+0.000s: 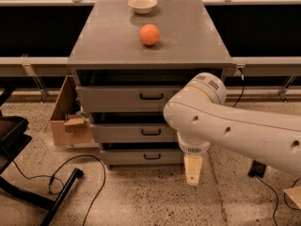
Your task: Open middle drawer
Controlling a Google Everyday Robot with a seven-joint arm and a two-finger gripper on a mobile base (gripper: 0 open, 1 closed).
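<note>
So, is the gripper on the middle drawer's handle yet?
No, the gripper hangs low near the floor beside the lowest drawer, apart from the black handle on the middle drawer.

No text, label, brand, number or sign can be read anywhere in the view. The gripper [193, 170], a cream-coloured piece pointing down at the lower centre-right of the frame, just off the right end of the lowest drawer front, carries no legible mark. The front of the middle drawer [136, 132] is plain grey.
</note>
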